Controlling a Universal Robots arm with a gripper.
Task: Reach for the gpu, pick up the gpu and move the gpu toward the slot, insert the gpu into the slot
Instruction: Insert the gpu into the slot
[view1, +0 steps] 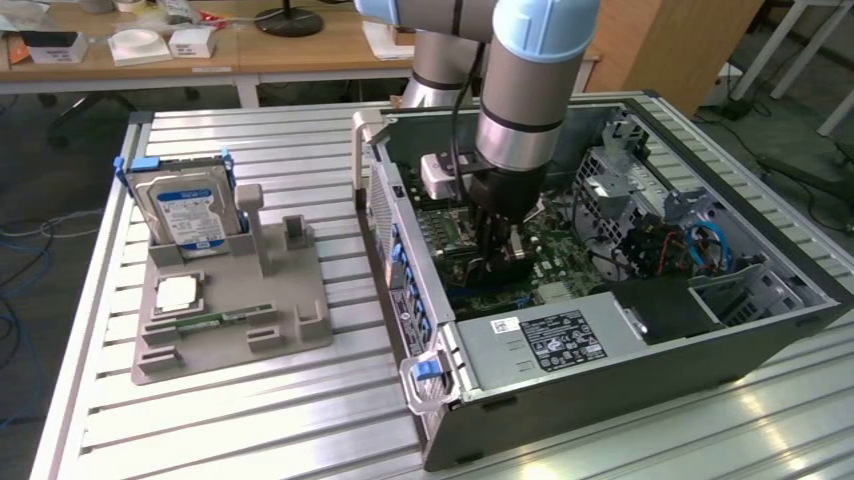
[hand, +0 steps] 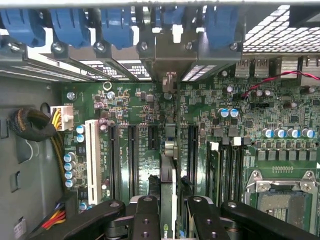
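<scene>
Inside, claw (hand: 169, 212) gripping gpu (hand: 169, 165) among neighbouring dark slots (hand: 131, 155)

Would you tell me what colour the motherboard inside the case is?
Green, clearest in the wrist view: the motherboard.

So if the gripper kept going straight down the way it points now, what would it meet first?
Probably the slot on the green motherboard: the gripper holds the gpu edge-on directly over it, so the card's lower edge would likely reach it first. The remaining gap is unclear.
</scene>
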